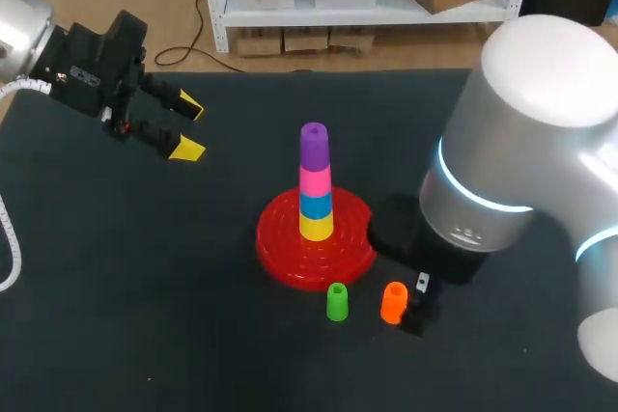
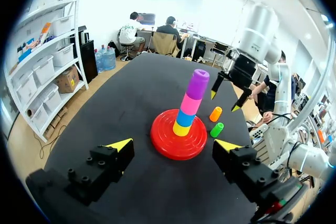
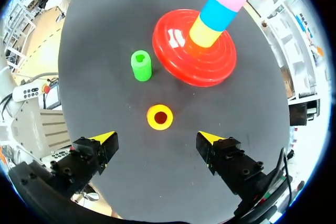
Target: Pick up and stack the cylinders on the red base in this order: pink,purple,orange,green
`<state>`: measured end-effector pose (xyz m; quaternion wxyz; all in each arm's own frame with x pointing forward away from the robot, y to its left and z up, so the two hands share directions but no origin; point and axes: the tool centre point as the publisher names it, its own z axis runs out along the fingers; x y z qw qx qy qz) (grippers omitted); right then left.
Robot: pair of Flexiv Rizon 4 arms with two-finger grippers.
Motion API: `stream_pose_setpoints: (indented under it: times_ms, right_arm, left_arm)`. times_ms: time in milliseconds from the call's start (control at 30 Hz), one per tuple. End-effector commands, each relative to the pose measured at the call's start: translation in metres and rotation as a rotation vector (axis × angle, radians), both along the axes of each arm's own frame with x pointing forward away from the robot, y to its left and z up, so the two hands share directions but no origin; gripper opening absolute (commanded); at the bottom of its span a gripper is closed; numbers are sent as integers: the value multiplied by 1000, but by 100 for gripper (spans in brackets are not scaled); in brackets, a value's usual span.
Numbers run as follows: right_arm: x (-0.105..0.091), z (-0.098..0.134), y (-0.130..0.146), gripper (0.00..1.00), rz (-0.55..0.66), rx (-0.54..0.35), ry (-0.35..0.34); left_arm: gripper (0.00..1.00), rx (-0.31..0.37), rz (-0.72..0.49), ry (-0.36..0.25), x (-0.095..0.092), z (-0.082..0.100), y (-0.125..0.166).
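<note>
just ahead of the released right hand [image 3: 156, 137], orange cylinder [image 3: 159, 117] upright, untouched

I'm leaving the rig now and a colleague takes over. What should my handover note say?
Left pincer: open, empty, off to the left of the base.
Right pincer: open, empty, above the orange cylinder.
Stack on the base, bottom up: yellow, blue, pink, purple.
Done: pink and purple are on.
Left: orange cylinder, then green cylinder; both stand upright on the table, side by side in front of the base.
</note>
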<state>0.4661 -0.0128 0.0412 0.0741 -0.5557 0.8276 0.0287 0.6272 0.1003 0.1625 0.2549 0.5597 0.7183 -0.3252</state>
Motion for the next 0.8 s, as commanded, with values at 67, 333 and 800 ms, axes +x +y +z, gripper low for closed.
stream_pose_setpoints:
  times_ms: [67, 333, 800]
  right_arm:
    - [7, 0, 8, 100, 10, -7, 19]
    - [7, -2, 20, 100, 28, -77, 21]
    - [10, -5, 20, 47, 11, -75, 38]
  left_arm:
    - [100, -2, 0, -3, 0, -1, 1]
    - [100, -2, 0, -3, 0, -1, 1]
    - [100, -2, 0, -3, 0, -1, 1]
